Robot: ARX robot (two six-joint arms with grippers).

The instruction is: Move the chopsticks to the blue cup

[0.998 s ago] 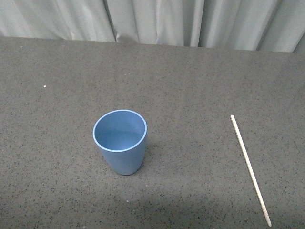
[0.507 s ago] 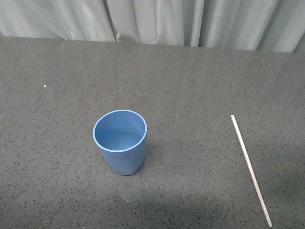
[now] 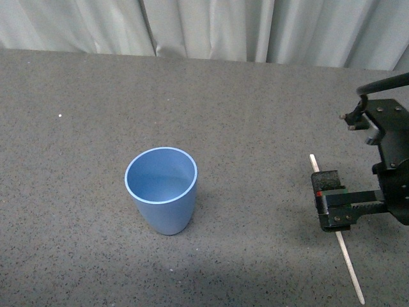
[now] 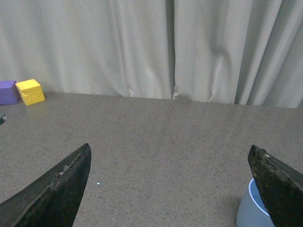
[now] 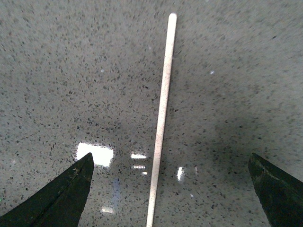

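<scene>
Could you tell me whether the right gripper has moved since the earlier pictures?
Yes. The right gripper came in from the right edge, now over the chopsticks, right of the blue cup.

matt plastic blue cup (image 3: 163,214), pale wooden chopsticks (image 5: 163,111)

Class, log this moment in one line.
right gripper: open over chopsticks | left gripper: open | chopsticks: flat, ungripped | blue cup: upright, empty

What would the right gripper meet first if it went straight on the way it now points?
Most likely the chopsticks, which lie flat on the table, roughly centred between the open fingers of the right gripper in its wrist view. How high the gripper is above them is unclear.
</scene>
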